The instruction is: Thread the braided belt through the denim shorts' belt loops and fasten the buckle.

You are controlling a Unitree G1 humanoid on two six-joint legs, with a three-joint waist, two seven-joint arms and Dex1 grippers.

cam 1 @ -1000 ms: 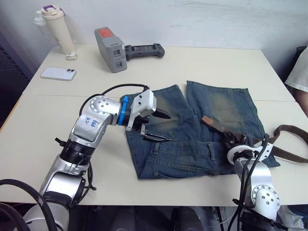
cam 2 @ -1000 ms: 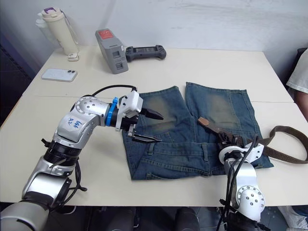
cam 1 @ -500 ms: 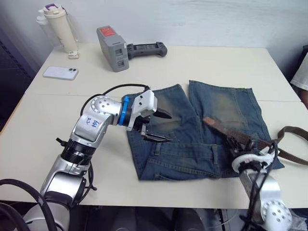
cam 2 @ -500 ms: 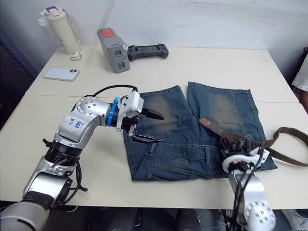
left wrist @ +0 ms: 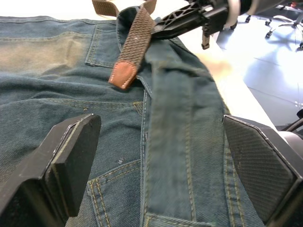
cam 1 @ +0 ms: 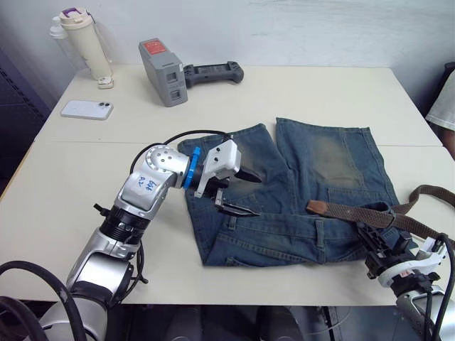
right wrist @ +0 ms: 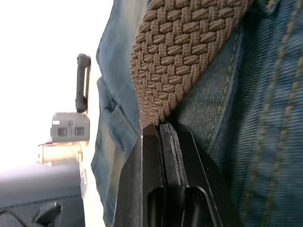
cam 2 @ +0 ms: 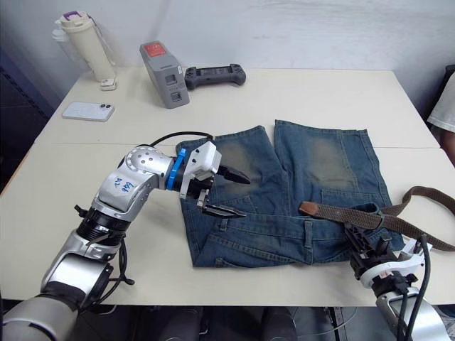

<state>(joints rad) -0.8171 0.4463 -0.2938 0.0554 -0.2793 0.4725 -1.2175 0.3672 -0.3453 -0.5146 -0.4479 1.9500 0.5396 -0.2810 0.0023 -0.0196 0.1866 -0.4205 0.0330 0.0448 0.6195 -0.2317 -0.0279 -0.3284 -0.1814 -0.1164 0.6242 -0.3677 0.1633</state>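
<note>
A pale table (cam 1: 320,92) carries the denim shorts (cam 1: 298,192), which lie flat near its front edge with the legs pointing away from the robot and faded yellowish-brown patches on both legs. Across the waistband on the robot's right lies the braided belt (cam 1: 355,214), its tan leather tip (cam 1: 317,207) resting on the denim and its far length looping off past the right side of the shorts. The left gripper (cam 1: 242,192) hovers over the left leg of the shorts with its two black fingers spread wide and nothing between them; the arm behind it bears small blue handwriting that is too small to read. The right gripper (cam 1: 380,241) sits at the right end of the waistband with its fingers pressed together, holding nothing, just beside the woven belt. At the far left of the table stand a grey box with a red label (cam 1: 161,62), whose lettering cannot be read, a black handheld controller (cam 1: 213,72) just beside it, a cream bottle with a purple cap (cam 1: 84,41), and a white phone (cam 1: 87,109) lying flat.
</note>
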